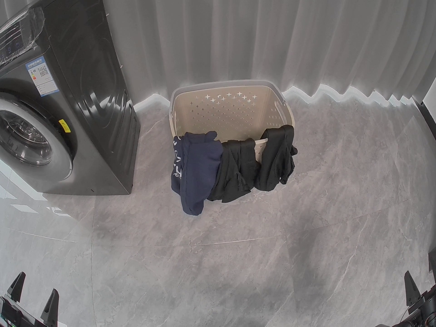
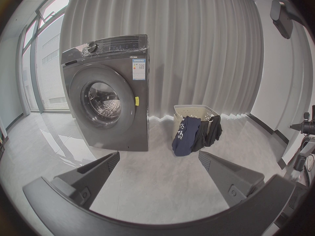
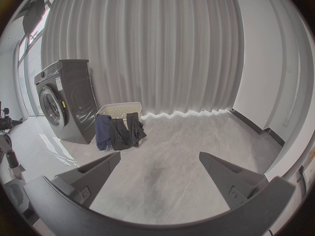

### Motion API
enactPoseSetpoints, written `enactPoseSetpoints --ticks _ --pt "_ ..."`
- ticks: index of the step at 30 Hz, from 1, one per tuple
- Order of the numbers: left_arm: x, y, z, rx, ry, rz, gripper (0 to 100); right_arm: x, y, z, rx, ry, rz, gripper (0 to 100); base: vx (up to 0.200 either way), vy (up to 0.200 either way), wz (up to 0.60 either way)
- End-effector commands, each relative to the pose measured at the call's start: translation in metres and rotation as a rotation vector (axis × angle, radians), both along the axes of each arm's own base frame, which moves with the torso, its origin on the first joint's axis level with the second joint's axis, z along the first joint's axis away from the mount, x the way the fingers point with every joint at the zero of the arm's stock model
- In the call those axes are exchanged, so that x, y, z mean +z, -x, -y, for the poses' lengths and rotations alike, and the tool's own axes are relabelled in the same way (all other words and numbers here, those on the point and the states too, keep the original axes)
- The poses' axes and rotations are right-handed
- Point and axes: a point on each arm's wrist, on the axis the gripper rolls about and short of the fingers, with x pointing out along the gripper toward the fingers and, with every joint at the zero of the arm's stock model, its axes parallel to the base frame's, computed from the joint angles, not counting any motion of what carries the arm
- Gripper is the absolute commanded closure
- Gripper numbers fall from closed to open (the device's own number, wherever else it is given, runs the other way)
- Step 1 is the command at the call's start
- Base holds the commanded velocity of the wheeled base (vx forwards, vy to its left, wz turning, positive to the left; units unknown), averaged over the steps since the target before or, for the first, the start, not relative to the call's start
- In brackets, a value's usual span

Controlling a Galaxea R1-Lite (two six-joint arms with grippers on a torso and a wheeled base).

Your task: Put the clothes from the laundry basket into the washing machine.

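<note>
Holding left tool [image 1: 37, 284] and right tool [image 1: 420, 273] wide open and empty in the head view, well apart from the beige perforated plastic laundry basket [image 1: 227, 101]. Left wrist view: seeing navy cloth garment [image 2: 185, 135] and two black cloth garments [image 2: 213, 131] draping its near rim, long axes hanging downward. Right wrist view: judging them soft, light, limp; favouring a pinch on bunched folds at the rim.

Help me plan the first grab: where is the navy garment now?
Head view: the navy blue cloth garment hangs over the beige plastic laundry basket's front rim, leftmost, beside a black garment.
</note>
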Motion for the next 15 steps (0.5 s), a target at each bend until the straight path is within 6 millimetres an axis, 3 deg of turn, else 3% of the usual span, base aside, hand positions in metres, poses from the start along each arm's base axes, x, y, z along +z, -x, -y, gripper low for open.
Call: enactPoseSetpoints --ticks 1,10,15 --pt "-0.0051 -0.0004 0.0000 0.000 0.000 -0.006 0 -0.0052 -0.0001 0.0000 0.000 0.000 -0.001 0 0.200 0.000 0.00" --pt "-0.0051 -0.0004 0.0000 0.000 0.000 -0.006 0 -0.0052 -0.0001 0.0000 0.001 0.000 -0.001 0 0.200 0.000 0.00" --pt "-0.0051 -0.0004 0.0000 0.002 0.006 -0.006 0 -0.0052 -0.0001 0.0000 0.003 0.000 -0.001 0 0.000 0.000 0.00"
